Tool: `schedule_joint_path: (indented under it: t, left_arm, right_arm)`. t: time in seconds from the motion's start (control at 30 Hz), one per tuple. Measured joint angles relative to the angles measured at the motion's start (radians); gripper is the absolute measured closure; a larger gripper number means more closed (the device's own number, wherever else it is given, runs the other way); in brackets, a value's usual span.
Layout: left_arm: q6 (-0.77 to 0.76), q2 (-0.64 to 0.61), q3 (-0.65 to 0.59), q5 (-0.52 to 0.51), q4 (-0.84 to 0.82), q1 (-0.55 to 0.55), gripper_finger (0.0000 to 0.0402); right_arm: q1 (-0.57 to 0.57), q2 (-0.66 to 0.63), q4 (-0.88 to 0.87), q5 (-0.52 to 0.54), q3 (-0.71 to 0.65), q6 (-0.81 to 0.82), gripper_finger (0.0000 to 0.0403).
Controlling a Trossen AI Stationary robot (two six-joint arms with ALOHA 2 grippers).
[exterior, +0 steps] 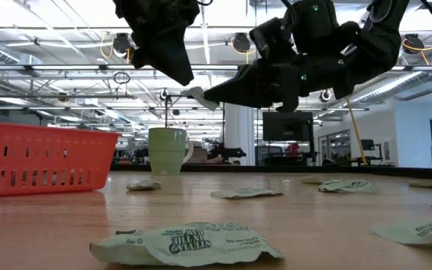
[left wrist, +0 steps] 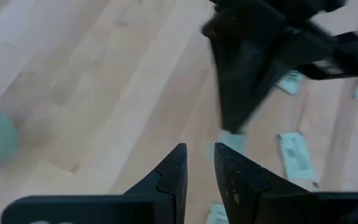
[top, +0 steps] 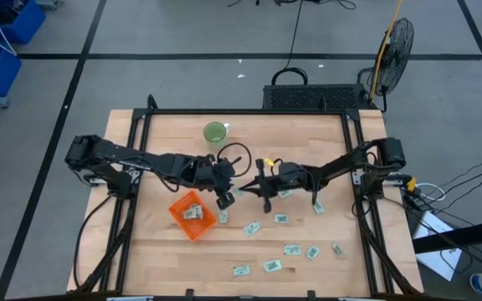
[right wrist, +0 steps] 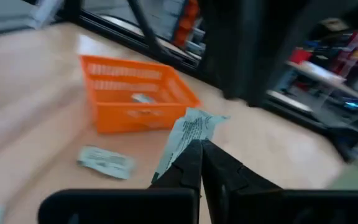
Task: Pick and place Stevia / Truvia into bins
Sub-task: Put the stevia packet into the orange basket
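Aloft, right tool (right wrist: 199,149) pinches sachet (right wrist: 188,134) near orange tray (right wrist: 135,93).

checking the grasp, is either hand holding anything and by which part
The right hand pinches one Stevia sachet by its near end. The left hand holds nothing.

The desk (top: 308,138) is a pale wooden butcher-block top with a black metal frame round its edges; a round light-green cup (top: 215,132) stands near its far edge; a small shallow orange plastic tray (top: 180,222) with slotted low walls sits left of centre, turned at an angle; many small flat pale green and white paper sachets (top: 292,249) lie scattered over the near right part, mostly apart from one another; one sachet (top: 223,216) lies just beside the tray.
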Motion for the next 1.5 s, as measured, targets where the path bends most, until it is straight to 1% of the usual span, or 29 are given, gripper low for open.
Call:
schedule_joint_path:
  t: [0.07, 0.13, 0.27, 0.4, 0.57, 0.67, 0.87, 0.93, 1.03, 1.13, 1.5]
  left_arm:
    - [-0.022, 0.000, 0.000, 0.035, 0.009, 0.000, 0.0316]
    - [-0.031, 0.000, 0.000, 0.045, 0.015, 0.000, 0.0316]
    - [0.018, 0.000, 0.000, 0.040, 0.017, 0.000, 0.0316]
    - [0.082, 0.000, 0.000, -0.011, 0.016, 0.000, 0.0316]
    - [0.092, 0.000, 0.000, -0.015, 0.008, 0.001, 0.0310]
    - [0.090, 0.000, 0.000, -0.040, -0.011, 0.000, 0.0291]
    - [0.076, 0.000, 0.000, -0.114, -0.076, 0.004, 0.0238]
    - [0.073, 0.000, 0.000, -0.107, -0.071, 0.005, 0.0224]
    - [0.115, 0.000, 0.000, -0.068, -0.046, 0.005, 0.0213]
    - [0.150, 0.000, 0.000, -0.028, -0.012, 0.005, 0.0212]
    - [0.146, 0.000, 0.000, -0.019, 0.004, 0.003, 0.0230]
  right_arm:
    - [0.005, 0.000, 0.005, 0.059, 0.000, -0.029, 0.0402]
    - [0.005, 0.000, 0.006, 0.092, 0.000, -0.057, 0.0402]
    - [0.005, -0.001, 0.038, 0.093, 0.000, -0.070, 0.0402]
    - [0.009, 0.000, 0.052, 0.092, 0.000, -0.089, 0.0402]
    - [0.018, 0.000, 0.083, 0.092, 0.000, -0.133, 0.0402]
    - [0.020, 0.000, 0.089, 0.091, 0.000, -0.145, 0.0402]
    - [0.020, 0.000, 0.087, 0.092, 0.000, -0.145, 0.0402]
    - [0.020, 0.000, 0.090, 0.092, 0.000, -0.145, 0.0402]
    - [0.020, 0.000, 0.097, 0.092, 0.000, -0.145, 0.0402]
    - [0.020, 0.000, 0.112, 0.092, 0.000, -0.137, 0.0402]
    - [0.020, 0.000, 0.107, 0.097, 0.000, -0.137, 0.0402]
